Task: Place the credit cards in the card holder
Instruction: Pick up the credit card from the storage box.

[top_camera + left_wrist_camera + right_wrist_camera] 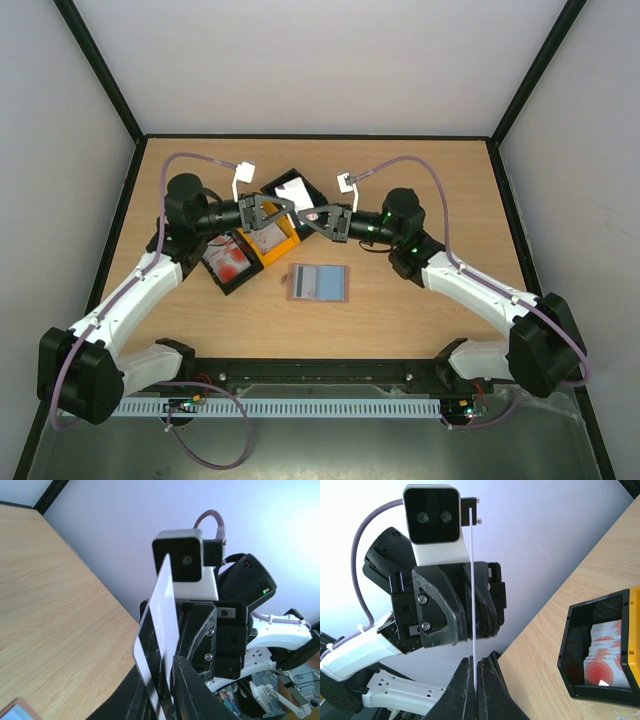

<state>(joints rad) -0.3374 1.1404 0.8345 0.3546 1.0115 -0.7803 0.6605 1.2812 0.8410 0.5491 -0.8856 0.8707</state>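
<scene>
card holder cut off at corner, white card base hidden between jaws, black tray cropped

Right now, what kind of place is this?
Probably a robot testing booth: a light wooden table walled by white panels, with a white-and-black left arm and right arm bolted at its edge.

Bare table flanks the card holder; trays stand just behind.

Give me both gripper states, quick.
Left gripper: pale card sits between its jaws; clamped or loose cannot be told.
Right gripper: closed on the same card, seen edge-on.
</scene>
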